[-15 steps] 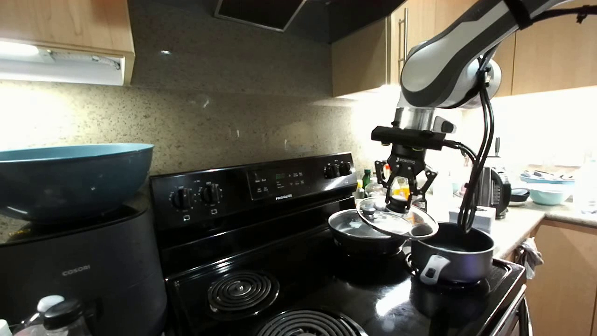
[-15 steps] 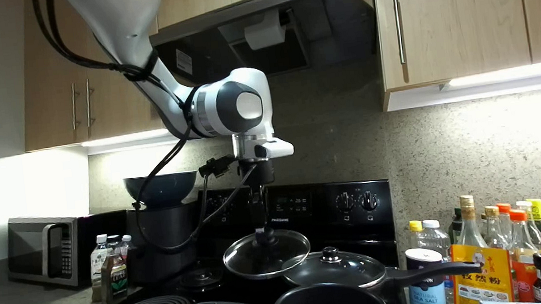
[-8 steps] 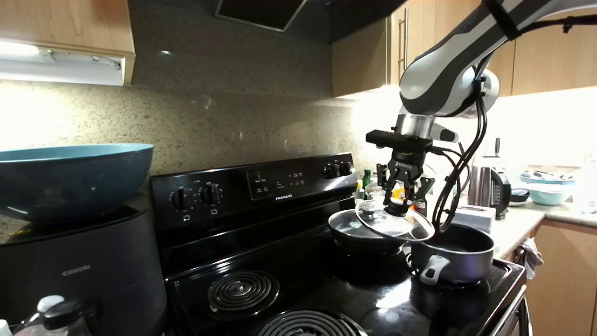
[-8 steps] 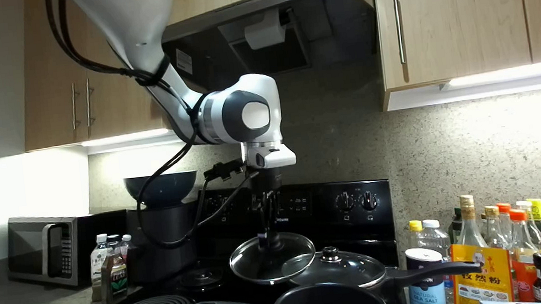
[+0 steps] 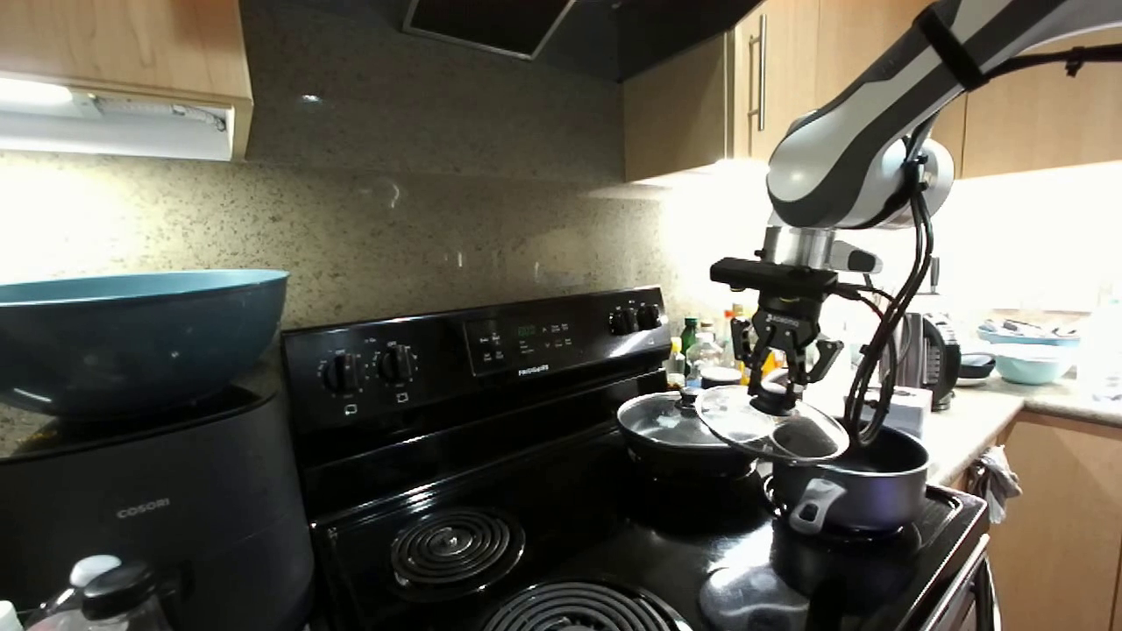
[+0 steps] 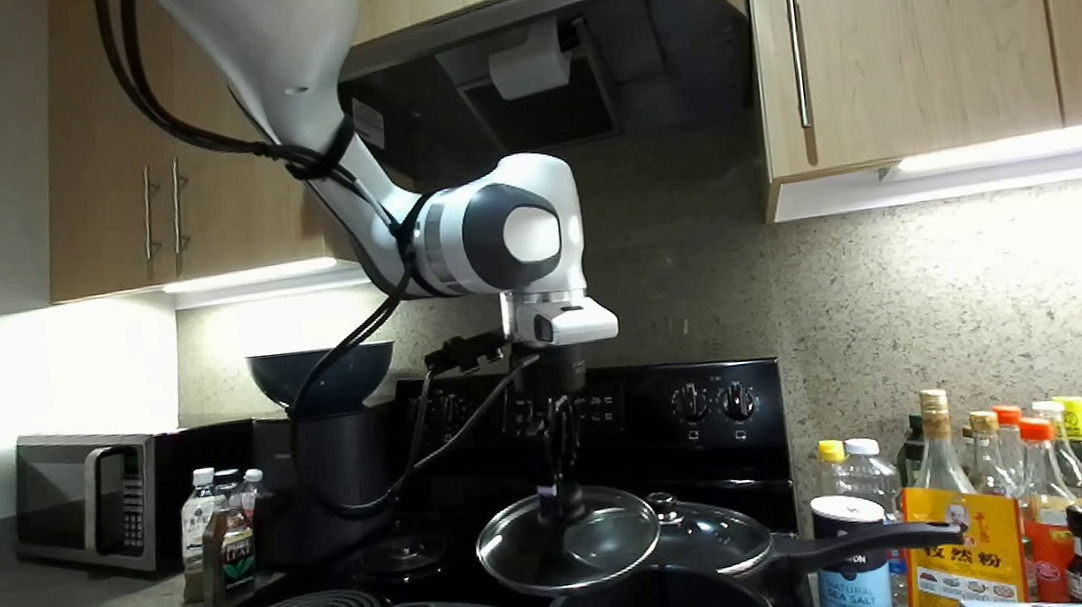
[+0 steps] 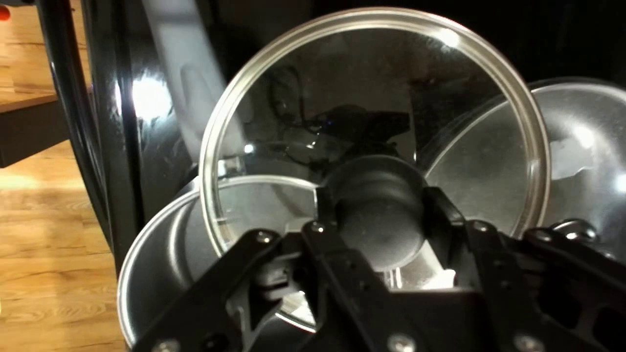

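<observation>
Though two lids (image 7: 374, 88), one in hand (image 7: 381, 208).

In an exterior view, a white lamp (image 5: 35, 92) shines at 10 o'clock and the wall (image 5: 999, 228) at 3 o'clock is too bright. In the wrist view, white glare hits the stove (image 7: 151, 100) at 10 o'clock, the glass lid (image 7: 371, 88) shines, and things look fuzzy.

Grey-trimmed white arm (image 5: 850, 131), black cables (image 5: 924, 245), black gripper (image 7: 376, 210), silvery screws (image 7: 401, 342).
</observation>
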Robot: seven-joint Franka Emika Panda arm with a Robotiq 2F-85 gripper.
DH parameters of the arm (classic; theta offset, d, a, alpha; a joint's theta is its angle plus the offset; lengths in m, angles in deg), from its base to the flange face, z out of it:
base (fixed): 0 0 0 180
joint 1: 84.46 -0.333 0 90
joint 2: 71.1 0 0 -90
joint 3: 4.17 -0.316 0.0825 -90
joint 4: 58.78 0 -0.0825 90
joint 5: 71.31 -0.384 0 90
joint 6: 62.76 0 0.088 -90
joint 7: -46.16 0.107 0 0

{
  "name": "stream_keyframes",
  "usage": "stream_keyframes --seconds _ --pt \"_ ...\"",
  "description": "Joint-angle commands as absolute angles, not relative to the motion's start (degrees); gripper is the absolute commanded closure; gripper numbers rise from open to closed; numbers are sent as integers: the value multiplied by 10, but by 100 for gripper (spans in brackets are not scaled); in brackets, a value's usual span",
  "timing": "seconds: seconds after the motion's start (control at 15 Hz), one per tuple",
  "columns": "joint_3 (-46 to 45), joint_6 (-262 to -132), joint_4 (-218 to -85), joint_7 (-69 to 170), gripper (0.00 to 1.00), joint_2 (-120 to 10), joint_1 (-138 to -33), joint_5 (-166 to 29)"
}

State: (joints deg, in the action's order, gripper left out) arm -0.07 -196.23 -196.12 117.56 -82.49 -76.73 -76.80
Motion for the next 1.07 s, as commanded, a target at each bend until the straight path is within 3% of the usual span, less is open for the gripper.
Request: stream_keyframes --seconds 0.0,0.07,0.13,0.33,0.4,1.0 --pt "27 -1939 -1978 1140 77 -850 -737 -757" --pt "34 -1934 -1977 1136 77 -851 -731 -756" --pt "23 -1947 -1966 1153 52 -827 -739 -762" --pt "34 -1941 -1967 1141 52 -829 -728 -762" --pt "34 -1941 -1967 1141 77 -829 -728 -762" --pt "67 -1941 -1966 1136 77 -808 -709 -777"
